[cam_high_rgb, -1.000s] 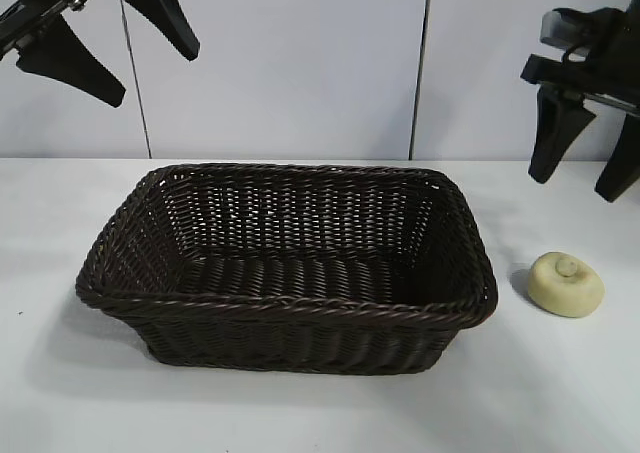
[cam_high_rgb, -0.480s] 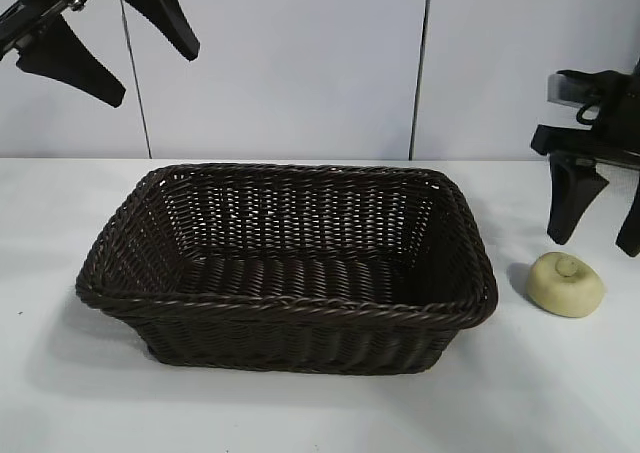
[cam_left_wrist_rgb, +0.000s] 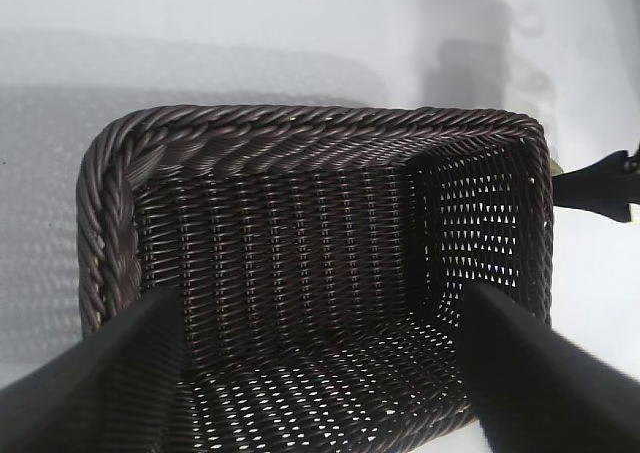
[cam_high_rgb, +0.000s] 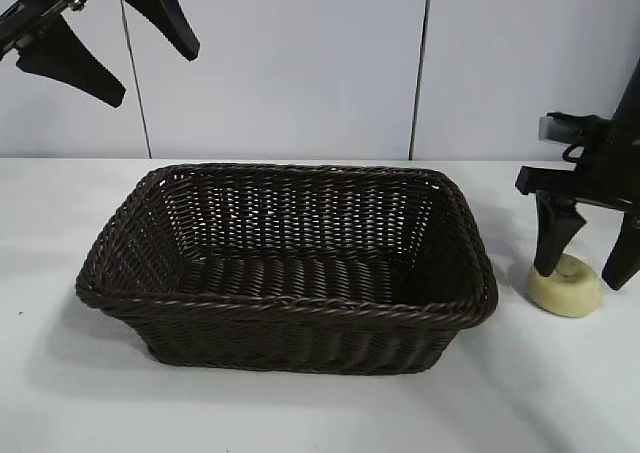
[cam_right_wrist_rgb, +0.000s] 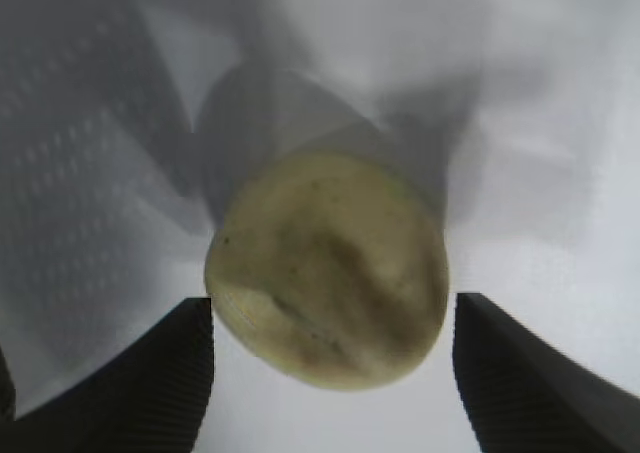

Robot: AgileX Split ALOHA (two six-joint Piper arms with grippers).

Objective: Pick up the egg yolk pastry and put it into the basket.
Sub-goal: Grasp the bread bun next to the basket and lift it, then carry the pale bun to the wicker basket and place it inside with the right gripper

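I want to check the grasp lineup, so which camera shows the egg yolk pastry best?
The right wrist view: the egg yolk pastry fills the picture, lying between the right gripper's open fingers. The exterior view shows it small, right of the basket, partly behind one finger. The left wrist view shows only a sliver, if any.

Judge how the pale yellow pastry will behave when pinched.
The small round pale yellow pastry looks soft, so probably dents if squeezed hard. Its flat base suggests it won't roll. The open right pincer straddles it; likely light.
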